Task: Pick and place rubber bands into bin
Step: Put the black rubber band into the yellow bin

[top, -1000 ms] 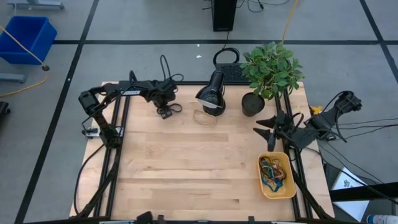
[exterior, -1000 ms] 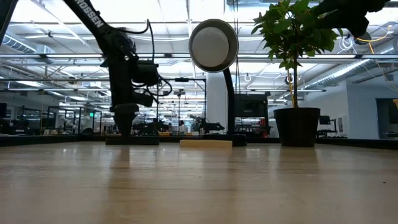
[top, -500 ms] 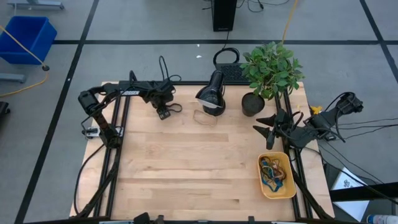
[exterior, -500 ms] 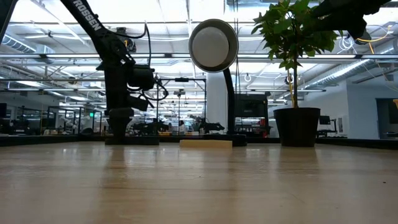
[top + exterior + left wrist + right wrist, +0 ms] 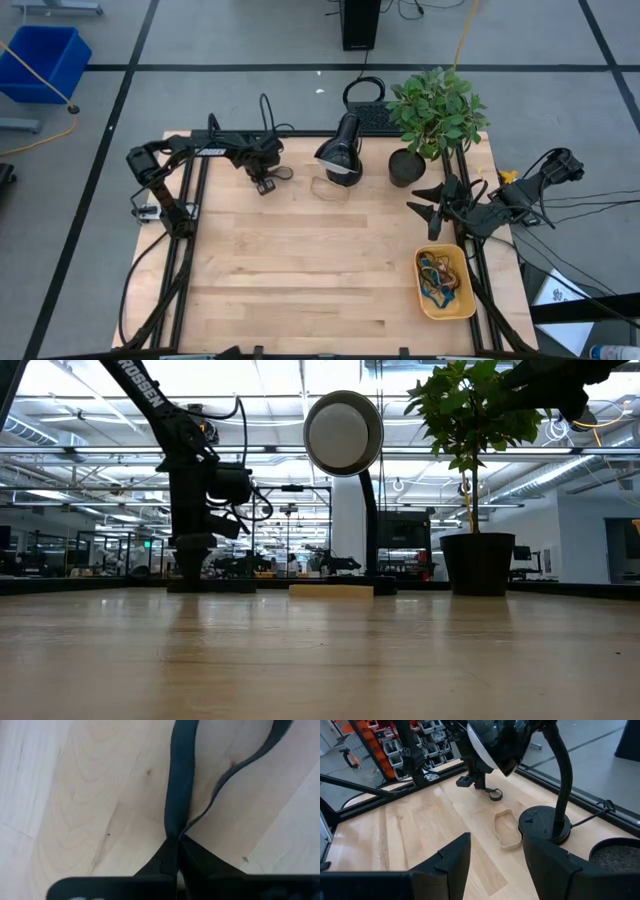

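Note:
A black rubber band (image 5: pixel 281 174) lies on the wooden table near its far left, and my left gripper (image 5: pixel 265 186) stands over it pointing down, shut on it. A tan rubber band (image 5: pixel 330 189) lies flat by the lamp's base. The yellow-orange bin (image 5: pixel 421 300) sits at the near right with several coloured rubber bands (image 5: pixel 440 278) inside. My right gripper (image 5: pixel 437 210) hangs open above the table's right side, just beyond the bin, with nothing between its fingers (image 5: pixel 455 862). My left gripper pinches the black rubber band's near end (image 5: pixel 176 831) between its two fingertips, coming from above and pointing down. Two strands of the band run away from the fingers, and the loop (image 5: pixel 235 765) lies slack on the tabletop.
A black desk lamp (image 5: pixel 340 155) and a potted plant (image 5: pixel 433 110) stand at the table's far edge, right of the left gripper. Black cables (image 5: pixel 265 110) trail near the far left. A blue crate (image 5: pixel 45 60) sits on the floor beyond the table.
My left gripper has shut on the black rubber band while staying over the same spot on the table. The band still lies on the wood.

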Tool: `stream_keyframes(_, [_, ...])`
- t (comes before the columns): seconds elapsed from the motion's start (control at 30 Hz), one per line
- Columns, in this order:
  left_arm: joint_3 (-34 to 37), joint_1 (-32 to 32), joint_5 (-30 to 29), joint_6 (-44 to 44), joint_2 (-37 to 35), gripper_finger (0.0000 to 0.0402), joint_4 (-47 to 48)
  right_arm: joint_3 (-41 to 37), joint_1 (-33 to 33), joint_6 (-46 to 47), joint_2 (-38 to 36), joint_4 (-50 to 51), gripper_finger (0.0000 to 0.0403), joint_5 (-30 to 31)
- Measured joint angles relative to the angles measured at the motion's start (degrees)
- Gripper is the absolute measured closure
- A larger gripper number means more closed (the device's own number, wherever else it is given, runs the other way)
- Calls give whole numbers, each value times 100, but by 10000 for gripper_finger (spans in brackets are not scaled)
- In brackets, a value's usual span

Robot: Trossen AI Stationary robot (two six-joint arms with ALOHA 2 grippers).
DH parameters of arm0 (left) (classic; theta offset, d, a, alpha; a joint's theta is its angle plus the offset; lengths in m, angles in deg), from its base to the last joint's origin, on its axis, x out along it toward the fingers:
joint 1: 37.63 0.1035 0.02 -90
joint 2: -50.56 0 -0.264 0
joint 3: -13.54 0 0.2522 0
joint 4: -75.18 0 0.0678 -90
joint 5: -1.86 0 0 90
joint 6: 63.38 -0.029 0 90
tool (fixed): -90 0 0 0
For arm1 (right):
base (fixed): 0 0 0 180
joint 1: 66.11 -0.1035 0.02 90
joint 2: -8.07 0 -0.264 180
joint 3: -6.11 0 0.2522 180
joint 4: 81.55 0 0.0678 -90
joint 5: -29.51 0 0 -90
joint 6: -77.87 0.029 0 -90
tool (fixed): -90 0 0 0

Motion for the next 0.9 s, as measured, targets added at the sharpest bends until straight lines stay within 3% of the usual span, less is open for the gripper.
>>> stream_keyframes(0.23, [9,-67,28,365,-353,394,412,0,0,-77,-2,0,229,-156])
stream_keyframes(0.43, [9,-257,40,888,-1326,394,1087,0,-2,-233,0,0,230,-503])
stream_keyframes(0.53, [4,-517,381,1202,-1910,397,1362,0,-2,-358,0,0,228,-642])
stream_keyframes(0.7, [4,-1262,1115,2166,-2727,393,1399,0,-2,-505,2,-2,230,-763])
stream_keyframes(0.9, [0,-2643,1377,3652,-3017,394,1135,0,-2,-507,2,-4,229,-756])
